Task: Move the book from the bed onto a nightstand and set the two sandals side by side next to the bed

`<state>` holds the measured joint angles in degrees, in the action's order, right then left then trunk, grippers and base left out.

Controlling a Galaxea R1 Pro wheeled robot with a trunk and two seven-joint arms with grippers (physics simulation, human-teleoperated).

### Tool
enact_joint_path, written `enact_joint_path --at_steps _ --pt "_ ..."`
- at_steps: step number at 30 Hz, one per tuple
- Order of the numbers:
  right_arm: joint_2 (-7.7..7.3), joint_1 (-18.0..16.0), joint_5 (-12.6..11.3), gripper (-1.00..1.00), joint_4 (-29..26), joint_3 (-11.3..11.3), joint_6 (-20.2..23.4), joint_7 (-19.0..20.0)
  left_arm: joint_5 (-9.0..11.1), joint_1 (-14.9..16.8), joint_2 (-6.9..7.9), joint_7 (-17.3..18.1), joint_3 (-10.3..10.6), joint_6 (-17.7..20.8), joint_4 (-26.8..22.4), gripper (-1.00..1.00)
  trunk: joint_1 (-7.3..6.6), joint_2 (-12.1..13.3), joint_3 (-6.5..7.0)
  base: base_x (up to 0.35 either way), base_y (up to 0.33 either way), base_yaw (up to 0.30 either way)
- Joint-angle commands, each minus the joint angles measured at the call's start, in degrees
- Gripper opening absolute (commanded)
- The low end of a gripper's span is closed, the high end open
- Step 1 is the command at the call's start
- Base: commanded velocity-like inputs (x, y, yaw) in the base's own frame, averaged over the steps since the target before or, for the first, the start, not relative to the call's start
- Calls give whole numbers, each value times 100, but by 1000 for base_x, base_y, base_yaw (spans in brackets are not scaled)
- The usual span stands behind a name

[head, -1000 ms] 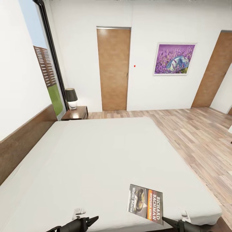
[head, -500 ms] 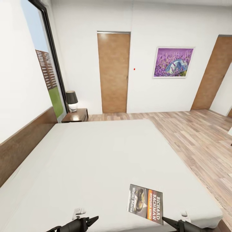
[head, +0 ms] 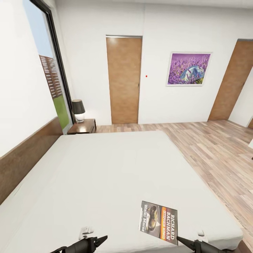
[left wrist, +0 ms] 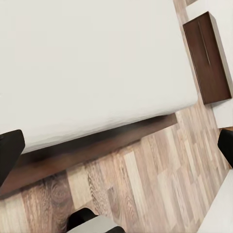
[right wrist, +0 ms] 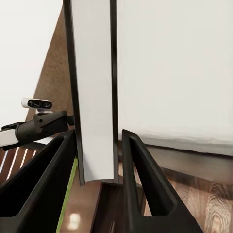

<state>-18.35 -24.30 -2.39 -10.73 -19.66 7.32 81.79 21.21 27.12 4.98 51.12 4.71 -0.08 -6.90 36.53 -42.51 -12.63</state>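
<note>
Book in right gripper; both hands cut off.

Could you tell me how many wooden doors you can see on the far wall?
2: one door stands left of the purple picture, past the nightstand; the other is at the right edge, partly cut off. More may lie outside the view.

One book in the right gripper, one bed, one nightstand with one lamp, two wooden doors, and one framed picture.
</note>
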Motion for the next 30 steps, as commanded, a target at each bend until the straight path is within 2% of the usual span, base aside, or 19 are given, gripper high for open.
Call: enact_joint_path --at_steps 1,7,30 --pt "-2 -2 -25 -100 1 6 59 11 50 4 3 12 48 0 1 100 1 -7 -8 0 0 5" --pt "0 -3 -23 -100 1 6 59 -2 51 4 3 12 48 0 4 100 1 -7 -8 0 0 190" --pt "13 -5 -16 -100 83 6 59 -111 51 4 -69 12 48 0 4 100 1 -7 -8 0 0 289"
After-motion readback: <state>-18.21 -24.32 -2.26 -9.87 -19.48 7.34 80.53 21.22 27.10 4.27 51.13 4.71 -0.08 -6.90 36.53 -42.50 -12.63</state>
